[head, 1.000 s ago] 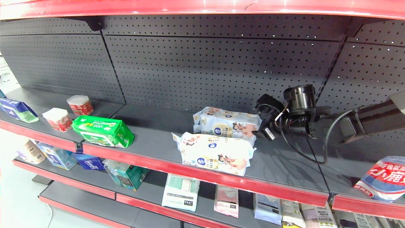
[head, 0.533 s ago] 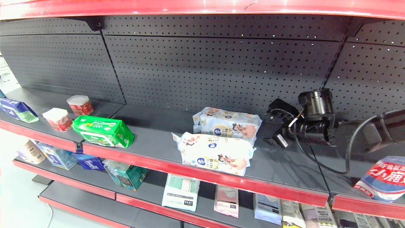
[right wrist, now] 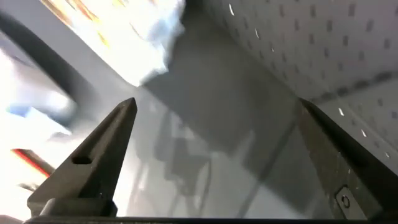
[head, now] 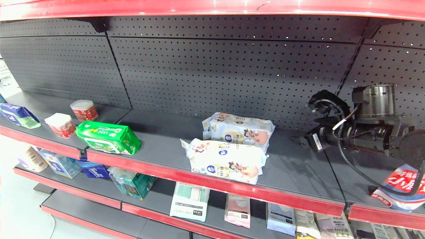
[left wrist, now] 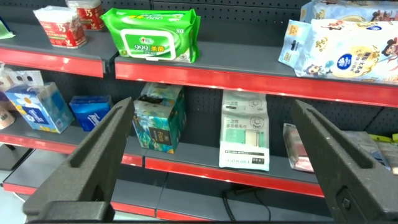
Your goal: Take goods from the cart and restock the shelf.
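Two white-and-blue cartoon-print wipes packs lie on the dark shelf [head: 298, 172]: one at the back [head: 239, 131], one at the front edge [head: 225, 159]. My right gripper [head: 307, 141] hovers just over the shelf to the right of the back pack, apart from it, open and holding nothing. In the right wrist view the right gripper [right wrist: 216, 106] has its fingers spread wide over bare shelf, with a blurred pack [right wrist: 124, 31] beyond. My left gripper [left wrist: 211, 106] is open and holds nothing, out in front of the shelving and below the pack shelf.
A green wipes pack [head: 108, 136], two red-and-white tubs [head: 61, 124] [head: 84, 109] and a blue pack [head: 18, 115] sit to the left. A red-white bag [head: 403, 186] lies at the right. A pegboard [head: 232, 73] backs the shelf. Lower shelves hold several packs [left wrist: 244, 130].
My right arm has drawn back to the right, away from the back wipes pack it was next to. Both packs have stayed in place.
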Tool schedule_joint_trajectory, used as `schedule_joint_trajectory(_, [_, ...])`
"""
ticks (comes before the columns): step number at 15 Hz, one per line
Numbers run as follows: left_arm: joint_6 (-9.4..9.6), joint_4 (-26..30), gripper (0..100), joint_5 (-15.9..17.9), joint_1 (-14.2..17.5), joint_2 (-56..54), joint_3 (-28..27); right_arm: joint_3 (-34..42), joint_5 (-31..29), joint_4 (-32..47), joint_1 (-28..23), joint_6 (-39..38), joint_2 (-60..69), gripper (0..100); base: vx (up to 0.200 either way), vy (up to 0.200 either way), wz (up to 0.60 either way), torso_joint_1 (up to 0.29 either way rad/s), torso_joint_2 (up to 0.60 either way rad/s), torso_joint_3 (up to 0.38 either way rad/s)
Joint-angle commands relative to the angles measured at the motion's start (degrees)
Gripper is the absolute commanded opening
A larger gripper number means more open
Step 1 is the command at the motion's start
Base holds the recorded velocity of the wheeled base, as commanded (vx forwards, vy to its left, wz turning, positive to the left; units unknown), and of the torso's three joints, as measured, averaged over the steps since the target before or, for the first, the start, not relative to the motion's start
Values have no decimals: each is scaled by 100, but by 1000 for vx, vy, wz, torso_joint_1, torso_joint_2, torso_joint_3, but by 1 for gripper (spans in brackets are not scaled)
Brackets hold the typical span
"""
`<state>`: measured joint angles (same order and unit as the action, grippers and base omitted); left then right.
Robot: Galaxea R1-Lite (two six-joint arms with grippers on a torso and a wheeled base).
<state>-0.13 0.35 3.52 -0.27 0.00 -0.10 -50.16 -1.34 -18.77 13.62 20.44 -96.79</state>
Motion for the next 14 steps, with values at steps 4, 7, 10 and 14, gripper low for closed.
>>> schedule_joint_trajectory(4, [-4,0,100,-1,0,0,1,235,292,-21,132,-216,47,100,0,0,0,0,0,0])
schedule_joint_trajectory(7, [-4,0,100,-1,0,0,1,525,653,-30,150,-216,231,100,0,0,0,0,0,0])
schedule_joint_trajectory(10, [-4,0,100,-1,0,0,1,613,916,-30,141,-260,547,100,0,0,0,0,0,0])
schedule_joint_trajectory(14, [-4,0,100,-1,0,0,1,1307,1628,-83,343,-269,978,100,0,0,0,0,0,0])
